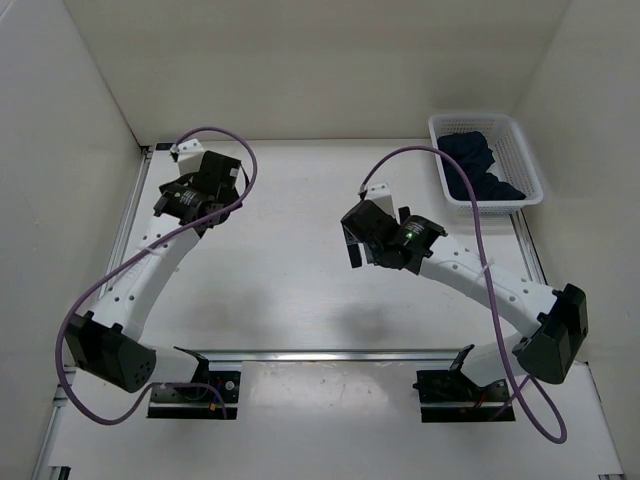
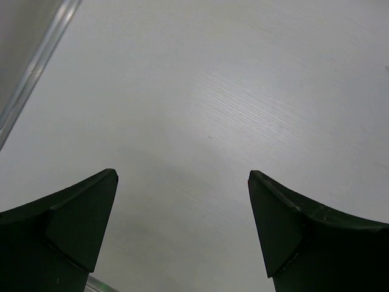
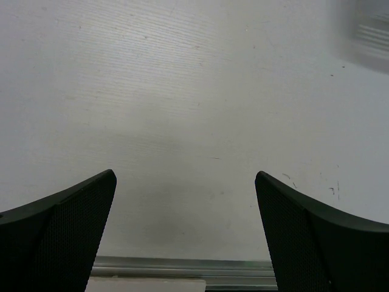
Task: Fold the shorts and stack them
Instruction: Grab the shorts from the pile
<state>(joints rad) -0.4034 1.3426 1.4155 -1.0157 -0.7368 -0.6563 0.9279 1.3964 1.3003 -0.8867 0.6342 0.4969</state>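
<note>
While the shorts lie bunched in the basket at the table's far right corner, you have the left gripper and right gripper spread wide above broad white tabletop, the left one close to the side rail.

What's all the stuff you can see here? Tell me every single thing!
shorts: one pair, dark navy blue, bunched up inside the basket
basket: one, white mesh, far right corner of the table
table: one, white, under everything
rails: three, silver metal, along the near edge and the left and right sides of the table
cables: two, purple, one looping over each arm
left arm: one, white and black, reaching up the left side
right arm: one, white and black, bent toward the middle
left gripper: one, black, open, nothing in it
right gripper: one, black, open, nothing in it
</note>
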